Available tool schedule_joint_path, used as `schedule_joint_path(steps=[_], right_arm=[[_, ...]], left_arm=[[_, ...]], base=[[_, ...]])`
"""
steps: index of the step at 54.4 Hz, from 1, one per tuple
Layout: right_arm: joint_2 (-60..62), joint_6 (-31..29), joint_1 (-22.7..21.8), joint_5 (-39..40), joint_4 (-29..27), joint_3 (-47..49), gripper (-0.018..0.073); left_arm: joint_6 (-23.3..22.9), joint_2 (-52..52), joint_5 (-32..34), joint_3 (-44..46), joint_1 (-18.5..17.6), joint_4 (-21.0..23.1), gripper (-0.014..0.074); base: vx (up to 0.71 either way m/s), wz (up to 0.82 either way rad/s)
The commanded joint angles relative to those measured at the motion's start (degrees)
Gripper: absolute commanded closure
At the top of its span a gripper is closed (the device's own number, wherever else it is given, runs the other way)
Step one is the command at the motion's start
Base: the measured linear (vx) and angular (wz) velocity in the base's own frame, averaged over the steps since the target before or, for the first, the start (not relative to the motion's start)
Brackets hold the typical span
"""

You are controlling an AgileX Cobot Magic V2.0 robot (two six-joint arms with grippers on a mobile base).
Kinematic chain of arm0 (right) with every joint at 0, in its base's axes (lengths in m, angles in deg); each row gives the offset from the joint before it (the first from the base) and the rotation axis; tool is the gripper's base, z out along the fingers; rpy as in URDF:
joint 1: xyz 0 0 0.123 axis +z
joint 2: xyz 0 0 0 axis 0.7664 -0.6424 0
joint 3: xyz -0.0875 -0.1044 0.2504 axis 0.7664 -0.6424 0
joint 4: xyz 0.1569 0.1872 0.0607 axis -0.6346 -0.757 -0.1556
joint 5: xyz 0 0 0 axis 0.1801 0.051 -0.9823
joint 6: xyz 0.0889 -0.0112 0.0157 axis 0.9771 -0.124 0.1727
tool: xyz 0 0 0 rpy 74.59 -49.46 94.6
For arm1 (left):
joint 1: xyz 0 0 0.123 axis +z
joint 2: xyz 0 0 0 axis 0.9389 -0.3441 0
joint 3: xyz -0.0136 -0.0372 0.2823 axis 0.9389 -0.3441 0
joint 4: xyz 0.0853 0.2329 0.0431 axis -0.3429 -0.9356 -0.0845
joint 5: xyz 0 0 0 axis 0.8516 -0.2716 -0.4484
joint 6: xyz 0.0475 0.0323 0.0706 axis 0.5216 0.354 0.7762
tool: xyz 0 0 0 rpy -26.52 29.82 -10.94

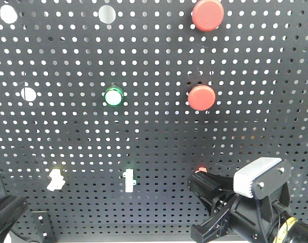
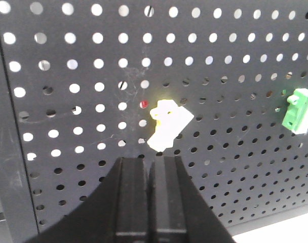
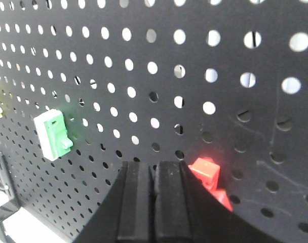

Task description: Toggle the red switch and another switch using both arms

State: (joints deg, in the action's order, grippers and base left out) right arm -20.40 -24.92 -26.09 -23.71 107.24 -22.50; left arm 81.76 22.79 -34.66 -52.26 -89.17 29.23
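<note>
The red switch (image 3: 206, 171) is a tiny red toggle on the black pegboard, right beside my right gripper (image 3: 155, 164), which is shut and empty, its tips just left of the switch. From the front only the red top (image 1: 200, 169) shows above the right gripper (image 1: 203, 183). The other switch (image 2: 167, 125), a white lever on a pale yellowish base, sits tilted just above my left gripper (image 2: 153, 161), shut and empty, a short gap below it. In the front view this switch (image 1: 55, 178) is at lower left, with the left arm (image 1: 6, 215) in the bottom corner.
Two large round red push buttons (image 1: 207, 14) (image 1: 201, 97) and a green round button (image 1: 113, 96) are mounted higher on the pegboard. A straight white lever on a green base (image 1: 128, 178) (image 2: 298, 110) (image 3: 52, 134) sits between the two small switches. The board's lower edge (image 2: 275, 223) is close below.
</note>
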Motion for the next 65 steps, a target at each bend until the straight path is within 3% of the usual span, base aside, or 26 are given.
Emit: schedule_joint_path(steps=[1, 18, 36, 43, 65], right_arm=[[1.16, 1.08, 0.03, 1.82, -0.12, 1.62, 0.0566], [1.16, 5.30, 0.03, -3.10, 3.87, 1.62, 0.0566], [1.97, 5.43, 0.03, -5.04, 5.06, 1.62, 0.0566], [7.26, 5.14, 0.03, -4.98, 9.04, 1.62, 0.0566], [22.67, 4.29, -0.15, -15.97, 8.34, 1.62, 0.0566]], left_arm=[[-0.44, 0.59, 5.03, 1.52, -0.35, 0.16, 0.0594], [-0.44, 0.59, 5.09, 1.52, -0.35, 0.16, 0.0594], [-0.44, 0.59, 5.09, 1.52, -0.35, 0.16, 0.0594], [-0.44, 0.59, 5.20, 1.52, -0.29, 0.16, 0.0594], [-0.49, 0.59, 5.08, 1.52, -0.29, 0.16, 0.0594]], base=[[0.00, 0.00], [0.00, 0.00], [0.00, 0.00], [0.00, 0.00], [0.00, 0.00]])
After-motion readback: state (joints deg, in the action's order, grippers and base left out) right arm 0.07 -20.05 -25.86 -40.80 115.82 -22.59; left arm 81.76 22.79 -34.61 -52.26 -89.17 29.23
